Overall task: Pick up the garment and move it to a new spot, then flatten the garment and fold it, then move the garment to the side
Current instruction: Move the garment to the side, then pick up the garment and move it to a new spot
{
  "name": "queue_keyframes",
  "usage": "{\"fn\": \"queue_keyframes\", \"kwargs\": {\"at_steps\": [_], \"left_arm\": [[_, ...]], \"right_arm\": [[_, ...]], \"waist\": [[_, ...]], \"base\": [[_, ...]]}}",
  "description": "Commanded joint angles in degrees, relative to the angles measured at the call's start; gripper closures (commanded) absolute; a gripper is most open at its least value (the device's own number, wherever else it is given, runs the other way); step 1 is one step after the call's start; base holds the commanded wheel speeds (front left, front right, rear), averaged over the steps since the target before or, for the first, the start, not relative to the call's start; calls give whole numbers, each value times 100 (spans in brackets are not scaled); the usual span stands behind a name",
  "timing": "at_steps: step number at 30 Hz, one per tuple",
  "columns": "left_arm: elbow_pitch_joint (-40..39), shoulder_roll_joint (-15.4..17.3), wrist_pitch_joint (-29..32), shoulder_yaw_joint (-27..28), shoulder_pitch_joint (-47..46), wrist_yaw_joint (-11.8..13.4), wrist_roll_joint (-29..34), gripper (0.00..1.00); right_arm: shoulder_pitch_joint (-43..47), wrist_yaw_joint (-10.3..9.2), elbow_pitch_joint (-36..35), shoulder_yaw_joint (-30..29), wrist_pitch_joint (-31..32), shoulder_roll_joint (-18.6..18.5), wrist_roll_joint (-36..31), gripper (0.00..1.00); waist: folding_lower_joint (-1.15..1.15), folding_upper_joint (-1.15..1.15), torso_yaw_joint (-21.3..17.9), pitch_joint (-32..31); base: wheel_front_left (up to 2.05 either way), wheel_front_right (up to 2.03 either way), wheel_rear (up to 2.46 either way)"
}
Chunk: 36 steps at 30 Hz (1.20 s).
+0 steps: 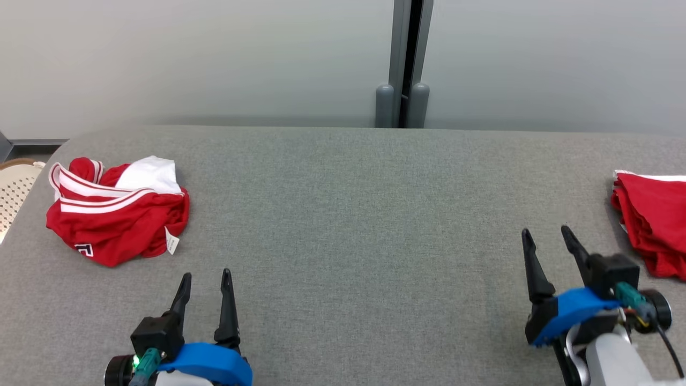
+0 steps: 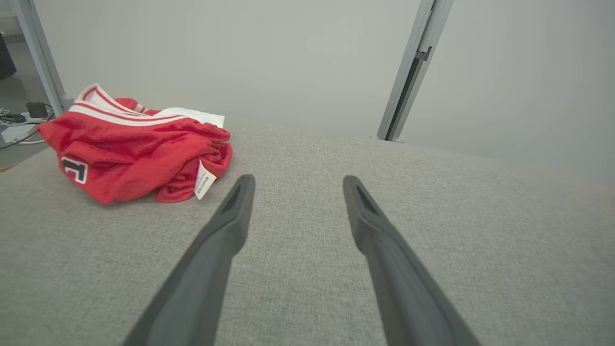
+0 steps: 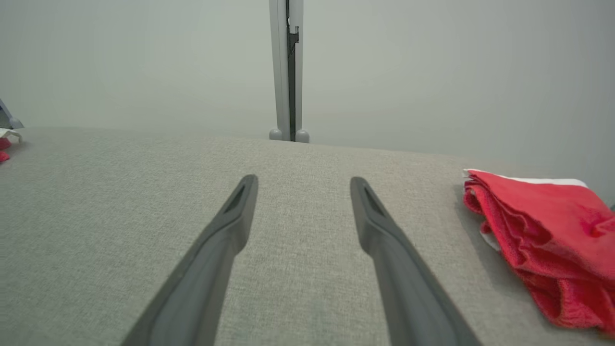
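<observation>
Crumpled red garment lies near left edge of grey surface. Left gripper and right gripper spread wide, empty, near front edge. Best approach: left gripper pinches thick top fold, not white tag.

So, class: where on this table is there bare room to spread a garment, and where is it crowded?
Bare: the wide middle of the table, between the crumpled garment at left and the red pile at right. Crowded: both ends.
</observation>
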Motion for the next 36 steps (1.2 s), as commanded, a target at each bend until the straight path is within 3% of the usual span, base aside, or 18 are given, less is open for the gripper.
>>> {"fn": "queue_keyframes", "kwargs": {"at_steps": [1, 3, 10, 36], "left_arm": [[-24, -21, -27, 19, 81, -4, 9, 0], [-35, -26, -26, 48, 157, -5, 24, 0], [-59, -53, -28, 98, 326, 14, 89, 0], [-15, -105, -29, 52, 292, -64, 188, 0]], "right_arm": [[256, 1, -182, -63, -54, 48, -86, 0], [527, 1, -497, -202, -111, 78, -317, 0], [1213, 1, -1043, 48, -186, 97, 390, 0], [1358, 1, -996, 408, -214, 98, 712, 0]], "waist": [[1, 0, 7, -20], [1, 0, 17, -39], [1, 0, -24, -82], [1, 0, 45, -131]], "base": [[0, 0, 0], [0, 0, 0], [0, 0, 0], [0, 0, 0]]}}
